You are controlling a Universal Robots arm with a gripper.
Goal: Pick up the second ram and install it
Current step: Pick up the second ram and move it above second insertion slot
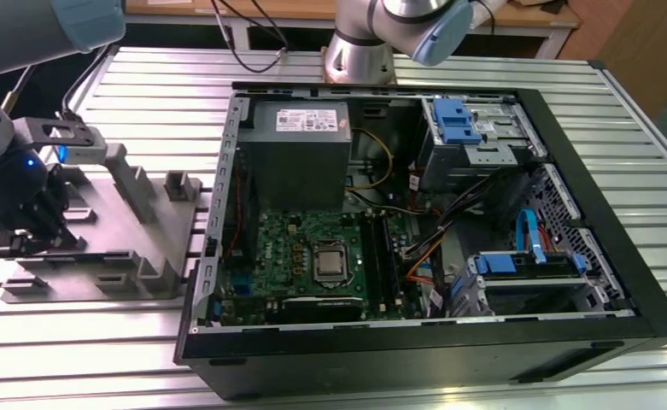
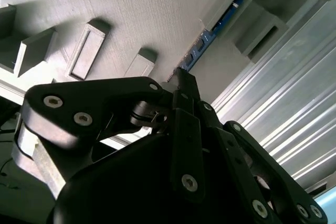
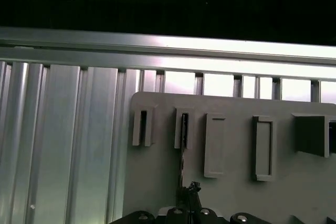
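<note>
Grey fixture (image 1: 139, 213) sits on the slatted table (image 1: 105, 342), near the table edge at the exterior view's left, w/ the open case (image 1: 643, 282) just beside it. Gripper (image 1: 39, 241) is low over the fixture corner nearest that edge.

In both wrist views the ram (image 2: 212, 30) (image 3: 181, 156) stands on edge in a fixture pocket. It shows as a thin blue-green strip running away from the gripper's tip (image 2: 184, 77) (image 3: 191, 187). Jaws are fully shut, with nothing between them, by the ram's near end. That end itself is masked by the black linkage.

Step in hand, as I read it: the pick out of the pocket.

To do it well:
- Gripped at one end, not mid-stick, the ram can pivot. Clamp the flat faces squarely, firm enough to stop swing but not enough to bow so thin a board.
- Pull straight along the pocket walls, no twist or sideways drag. An edge caught on the pocket could cock the stick or drag the fixture up w/ it.
- Go slow until the far end is free of its pocket too.
- Hold the stick vert. and parallel to its pocket throughout, since any tilt picked up here carries over to the slots (image 1: 381, 256) on the board (image 1: 288, 248) in the case.
</note>
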